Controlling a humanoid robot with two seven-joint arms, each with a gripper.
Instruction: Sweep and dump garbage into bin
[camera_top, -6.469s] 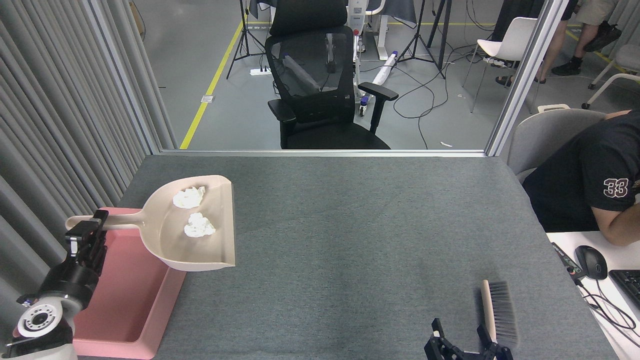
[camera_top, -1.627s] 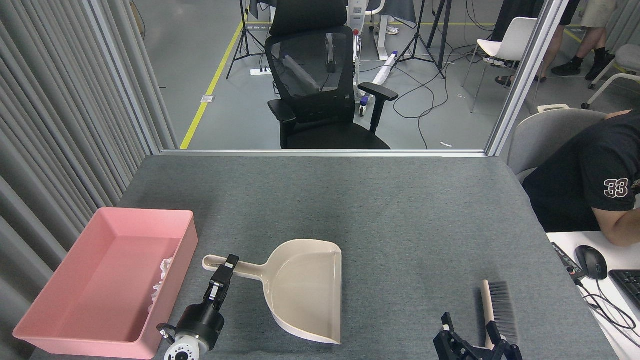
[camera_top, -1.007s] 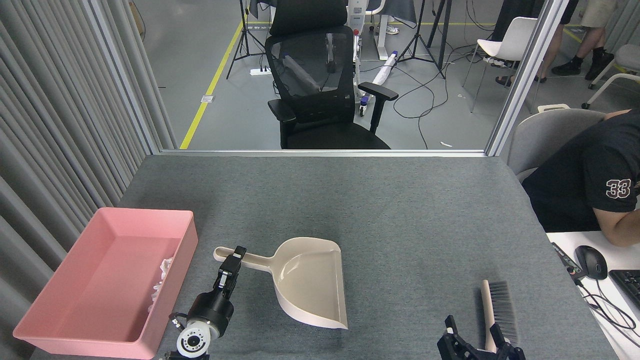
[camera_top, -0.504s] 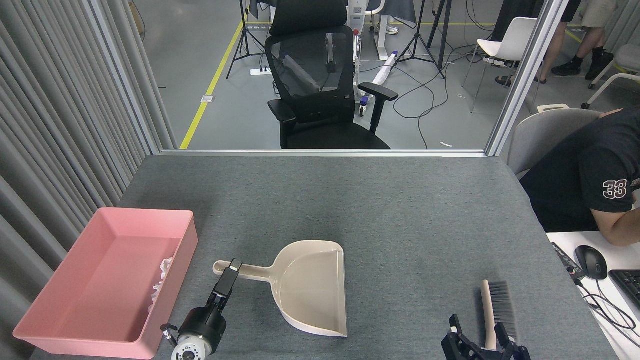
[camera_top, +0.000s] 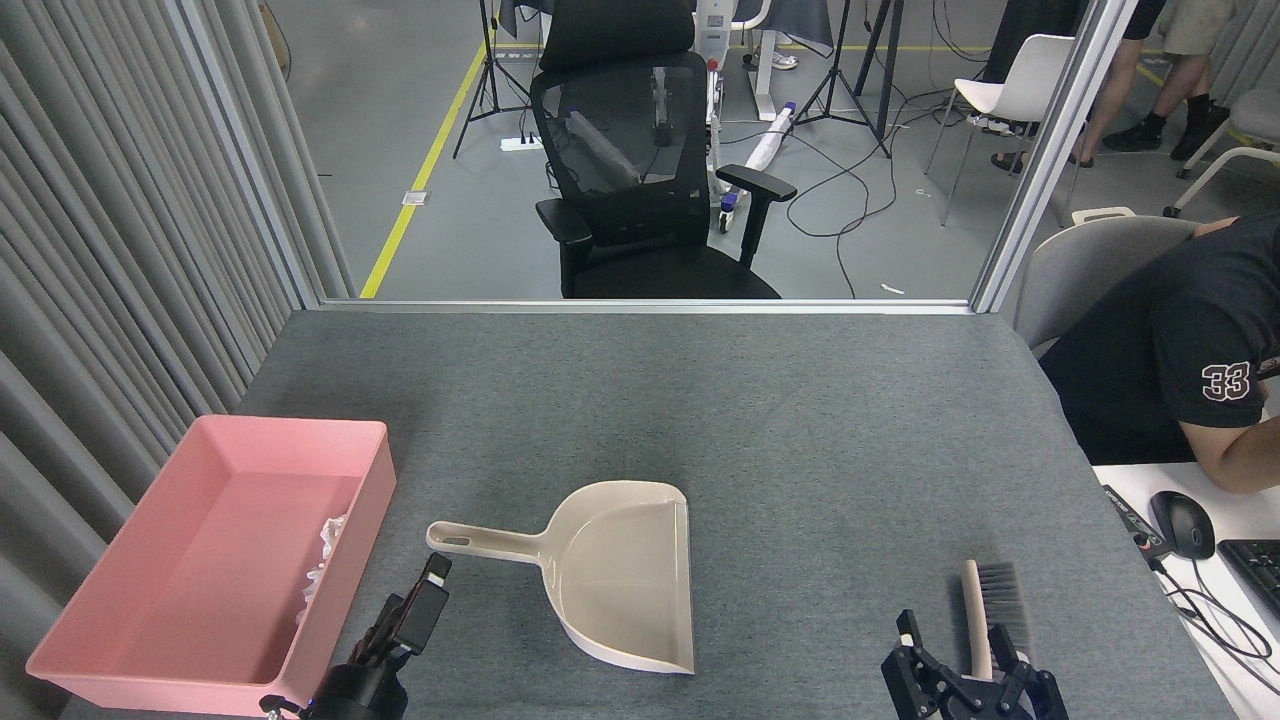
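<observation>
While crumpled tissue (camera_top: 322, 560) lies in the smooth pink bin (camera_top: 150, 660), both fingers' spread (dark, end-on) is unclear.

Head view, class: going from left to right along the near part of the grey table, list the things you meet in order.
Pink bin → white garbage against its right wall → left gripper → beige dustpan → brush, with the right gripper at its near end.

Single head view, high at near table (camera_top: 800, 420) edge, angled forward and down; table close, office chair (camera_top: 640, 180) and floor beyond. No second view.
</observation>
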